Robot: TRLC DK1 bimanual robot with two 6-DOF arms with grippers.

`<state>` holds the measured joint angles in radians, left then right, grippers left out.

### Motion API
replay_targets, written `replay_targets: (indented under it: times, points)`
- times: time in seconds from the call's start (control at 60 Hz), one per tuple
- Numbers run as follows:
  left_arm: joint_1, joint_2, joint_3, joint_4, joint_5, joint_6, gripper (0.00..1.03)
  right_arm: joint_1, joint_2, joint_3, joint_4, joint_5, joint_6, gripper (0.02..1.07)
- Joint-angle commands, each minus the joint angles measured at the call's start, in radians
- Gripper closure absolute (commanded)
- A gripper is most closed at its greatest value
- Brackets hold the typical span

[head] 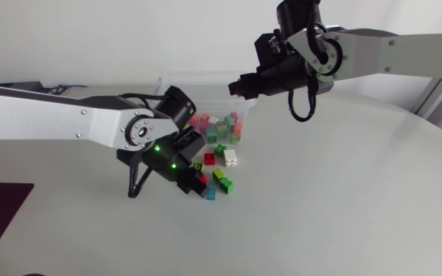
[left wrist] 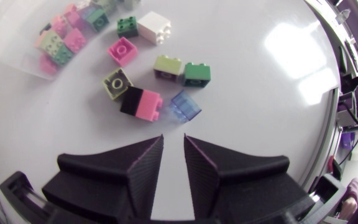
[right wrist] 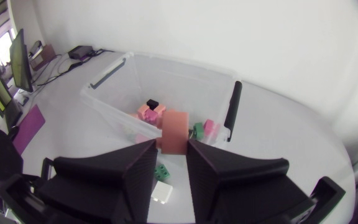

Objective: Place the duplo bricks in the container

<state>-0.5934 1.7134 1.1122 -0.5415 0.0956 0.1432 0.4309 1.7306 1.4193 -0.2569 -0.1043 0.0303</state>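
Note:
Loose duplo bricks lie on the white table just ahead of my left gripper (left wrist: 173, 140), which is partly open with nothing between its fingers. Nearest its tips are a black-and-pink brick (left wrist: 140, 102) and a clear blue brick (left wrist: 185, 104). Beyond them sit a pale green brick (left wrist: 166, 66), a green brick (left wrist: 197, 73), a pink brick (left wrist: 122, 50) and a white brick (left wrist: 153, 27). My left gripper (head: 194, 182) hangs low over this heap. My right gripper (right wrist: 169, 144) is shut on a reddish-brown brick (right wrist: 174, 130) above the clear container (right wrist: 179, 66), which holds several bricks.
The container (head: 199, 77) stands at the back of the table, with black handles (right wrist: 231, 111) on its sides. Its near wall (left wrist: 11, 59) is close to the loose heap. The table to the right and front of the heap is bare white.

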Motion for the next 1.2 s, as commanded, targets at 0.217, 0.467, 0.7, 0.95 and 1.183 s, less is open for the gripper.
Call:
replay_targets:
  times: [0.217,0.467,0.7,0.95,1.183]
  points:
    - [0.063,-0.110,0.020,-0.008,0.009,0.021,0.77,0.008,0.098,0.095,0.050,0.009,0.026,0.75]
    - [0.086,-0.120,0.057,0.000,0.021,0.019,0.77,0.000,0.176,0.156,0.087,0.021,0.025,0.75]
    - [0.103,-0.100,0.018,0.031,0.023,0.021,0.61,-0.003,0.254,0.234,0.096,0.032,0.019,0.75]
    - [0.075,-0.121,-0.046,0.032,0.050,0.130,0.25,-0.004,0.299,0.291,0.065,0.048,-0.001,0.06]
    - [0.003,-0.083,-0.066,0.032,0.116,0.289,0.24,-0.046,0.173,0.181,0.067,0.012,-0.012,0.06]
